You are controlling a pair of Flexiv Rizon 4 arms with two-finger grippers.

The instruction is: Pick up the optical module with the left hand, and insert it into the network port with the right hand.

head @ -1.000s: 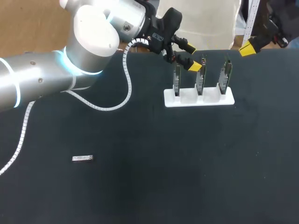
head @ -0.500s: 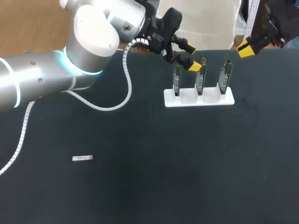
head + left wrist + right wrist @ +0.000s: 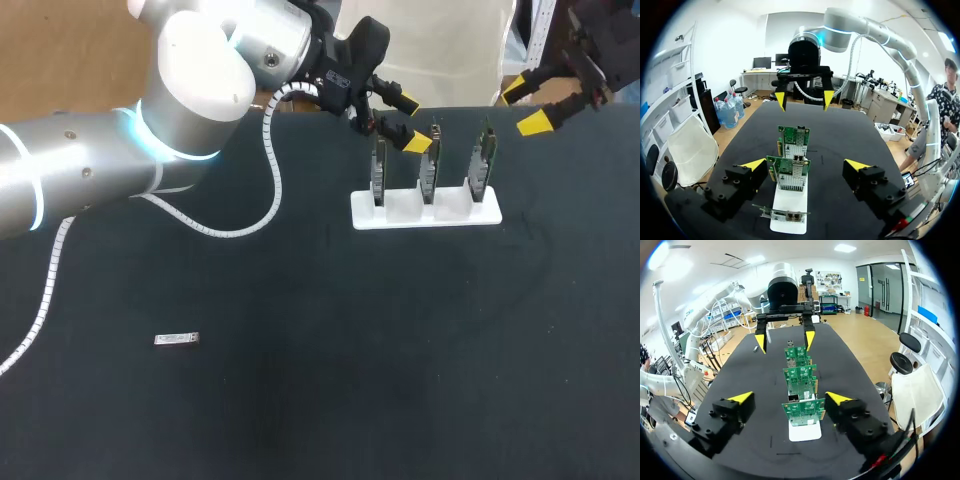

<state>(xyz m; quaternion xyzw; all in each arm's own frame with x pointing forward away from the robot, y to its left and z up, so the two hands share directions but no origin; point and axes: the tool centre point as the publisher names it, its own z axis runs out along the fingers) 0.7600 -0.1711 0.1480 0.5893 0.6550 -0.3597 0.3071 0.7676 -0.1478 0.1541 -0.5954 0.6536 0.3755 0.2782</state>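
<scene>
Left gripper (image 3: pixel 410 124) and right gripper (image 3: pixel 527 105) hang spread and empty, flanking the white rack of green network cards (image 3: pixel 415 216); the small silver metal optical module (image 3: pixel 177 340) lies well apart. A careless left swing may clip a card.

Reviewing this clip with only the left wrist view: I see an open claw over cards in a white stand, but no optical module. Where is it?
Observer: The head view shows the optical module lying flat on the table, toward its near left, well apart from the white stand.
Operator: So the left claw is nowhere near it?
Observer: Correct. In the head view the left claw hangs open by the stand at the table's far side, and the module lies untouched on the near side.
</scene>
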